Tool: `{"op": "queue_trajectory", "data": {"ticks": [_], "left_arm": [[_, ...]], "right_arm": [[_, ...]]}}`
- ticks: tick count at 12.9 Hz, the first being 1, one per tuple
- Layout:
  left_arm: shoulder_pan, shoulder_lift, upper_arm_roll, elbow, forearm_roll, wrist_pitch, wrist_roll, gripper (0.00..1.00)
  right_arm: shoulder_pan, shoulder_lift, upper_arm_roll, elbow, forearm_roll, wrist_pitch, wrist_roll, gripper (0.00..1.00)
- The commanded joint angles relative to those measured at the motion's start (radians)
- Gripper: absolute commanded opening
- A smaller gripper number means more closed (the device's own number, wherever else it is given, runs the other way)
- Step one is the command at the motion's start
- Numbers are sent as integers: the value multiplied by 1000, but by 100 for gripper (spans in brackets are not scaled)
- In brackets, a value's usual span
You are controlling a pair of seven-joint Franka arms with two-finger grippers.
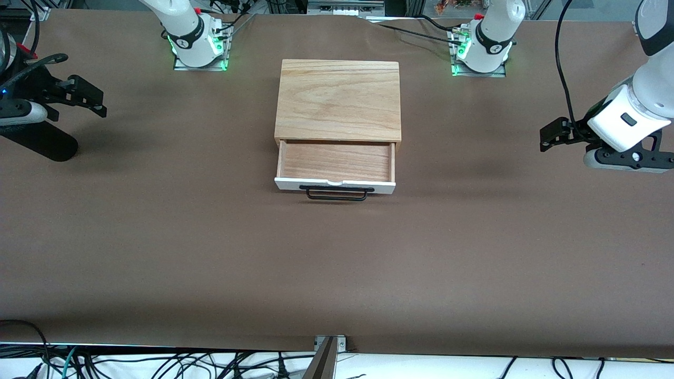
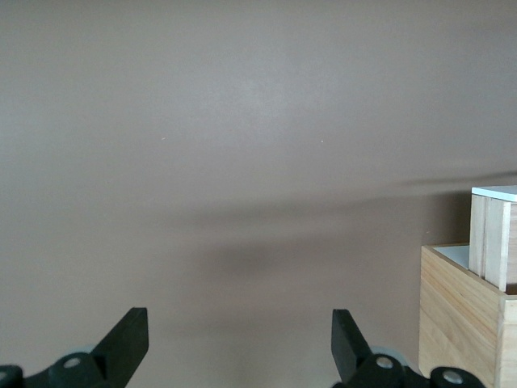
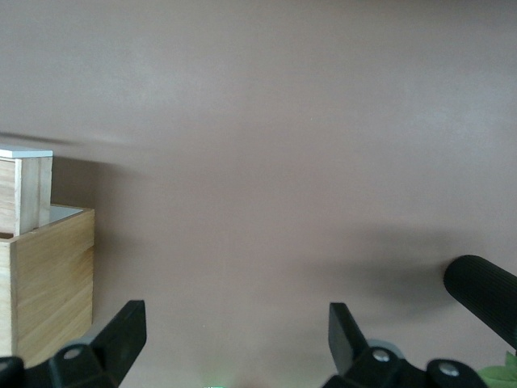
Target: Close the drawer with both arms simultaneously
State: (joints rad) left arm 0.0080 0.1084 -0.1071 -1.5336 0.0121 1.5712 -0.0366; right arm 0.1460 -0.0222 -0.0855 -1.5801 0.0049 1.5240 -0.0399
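The wooden box (image 1: 337,100) sat on the brown table (image 1: 158,237), midway between my two bases. Its drawer (image 1: 336,168) stood pulled out toward the front camera, the wood floor of the tray open to view. The white front panel (image 1: 335,185) faced that camera, with the black wire handle (image 1: 337,193) hanging from it. Nothing lay inside the tray.

My left gripper (image 1: 550,138) hung over bare table at the left arm's end, well apart from the box. Its fingers (image 2: 129,335) were spread wide and grasped nothing. From my left wrist I saw a corner of the box (image 2: 460,315) and the edge of the pulled-out drawer (image 2: 493,234).

My right gripper (image 1: 92,100) hung over bare table at the right arm's end, likewise well apart from the box. Its fingers (image 3: 125,331) were also spread wide, with nothing between them. From my right wrist the box (image 3: 48,283) and the drawer (image 3: 24,190) showed at one edge. A black padded cylinder (image 3: 485,295) showed at the other; in the front view it (image 1: 39,139) lay close under the gripper.

Neither gripper touched the drawer, the handle or the box.
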Motion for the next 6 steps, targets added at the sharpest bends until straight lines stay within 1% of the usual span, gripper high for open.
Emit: {"op": "queue_trajectory", "data": {"ticks": [1, 6], "left_arm": [[9, 13, -3, 30, -24, -14, 14, 100], [9, 13, -3, 30, -24, -14, 12, 100]], "right_arm": [[-5, -12, -3, -4, -8, 5, 9, 100], [-5, -8, -5, -4, -10, -2, -3, 100]]}}
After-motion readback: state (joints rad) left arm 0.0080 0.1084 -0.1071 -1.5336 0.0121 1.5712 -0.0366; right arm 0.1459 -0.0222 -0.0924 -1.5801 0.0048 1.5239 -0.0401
